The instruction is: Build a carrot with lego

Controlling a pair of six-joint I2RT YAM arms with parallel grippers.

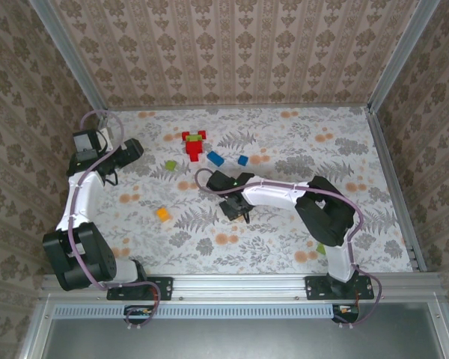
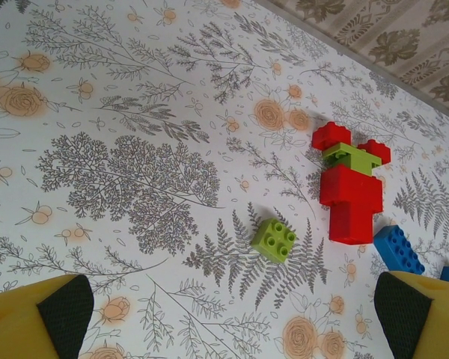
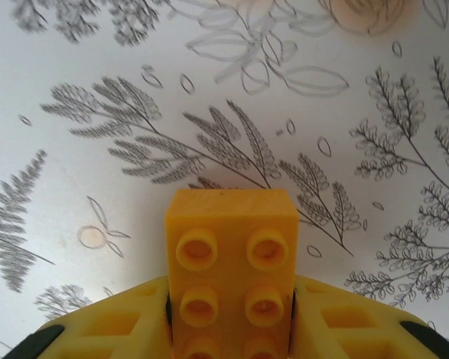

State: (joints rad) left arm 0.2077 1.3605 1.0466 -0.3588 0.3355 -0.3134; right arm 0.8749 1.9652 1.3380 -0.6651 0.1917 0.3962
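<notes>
My right gripper [image 3: 230, 318] is shut on an oblong orange lego brick [image 3: 232, 254], studs facing the camera, its yellow fingers [image 3: 120, 321] pressed against both long sides just above the floral table. From above, that gripper [image 1: 236, 208] hangs over the table's middle. A red lego stack [image 1: 195, 143] with a green piece across it lies at the back; in the left wrist view the same stack [image 2: 350, 191] lies flat. My left gripper [image 2: 232, 321] stands wide open and empty, a small green brick [image 2: 274, 239] ahead of it. Seen from above, the left gripper [image 1: 123, 153] is at the left.
A loose orange brick [image 1: 163, 215] lies front left and the green brick [image 1: 170, 165] behind it. Two blue bricks [image 1: 215, 158] [image 1: 242, 160] sit right of the red stack. Another green piece [image 1: 321, 248] peeks out by the right arm. Patterned walls enclose the table.
</notes>
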